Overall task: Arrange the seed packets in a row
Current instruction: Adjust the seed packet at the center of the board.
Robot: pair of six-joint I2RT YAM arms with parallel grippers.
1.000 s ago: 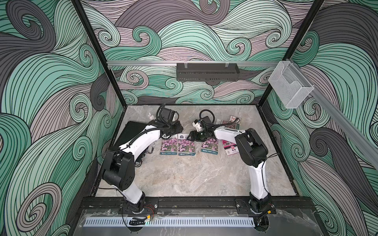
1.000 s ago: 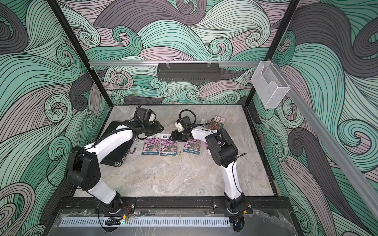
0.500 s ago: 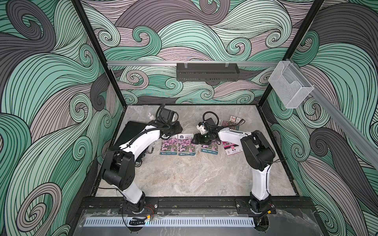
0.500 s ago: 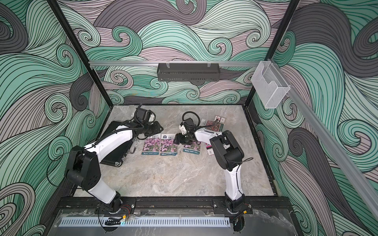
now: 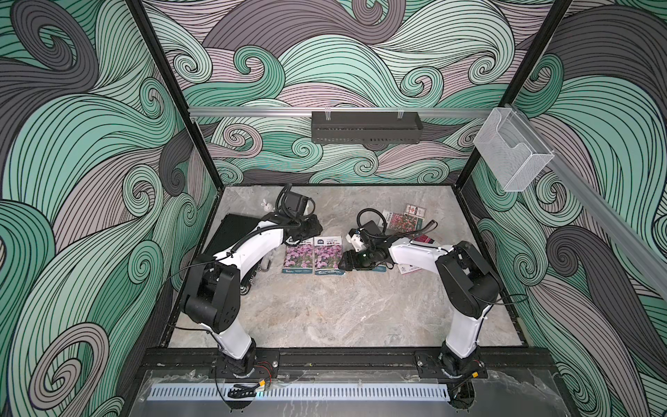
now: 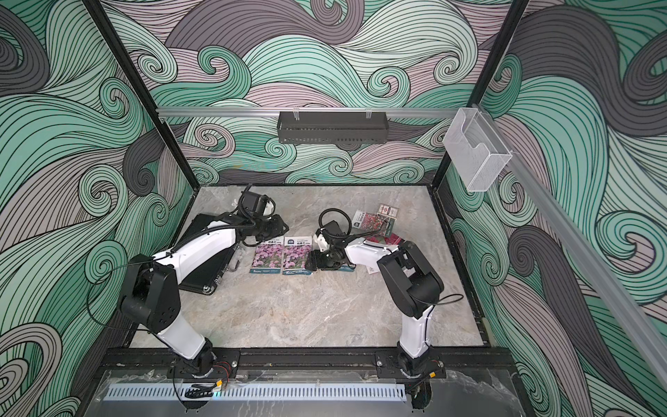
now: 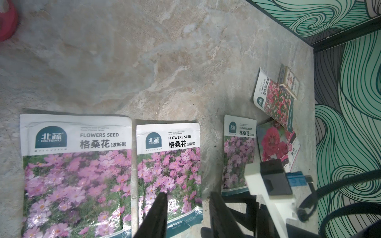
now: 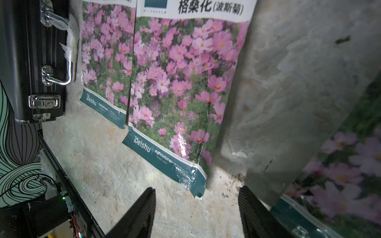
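Two pink seed packets (image 7: 76, 164) side by side on the surface (image 5: 325, 307), third packet (image 7: 239, 152) nearby, left end effector (image 7: 187, 195) spread and empty, right end effector (image 8: 198, 191) also spread, empty

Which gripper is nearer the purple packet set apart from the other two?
Right. The right gripper is low at the edge of the lone purple packet; the left gripper is raised near the middle purple packet, farther off.

Three pink-flowered seed packets (image 7: 168, 164) flat, rowed
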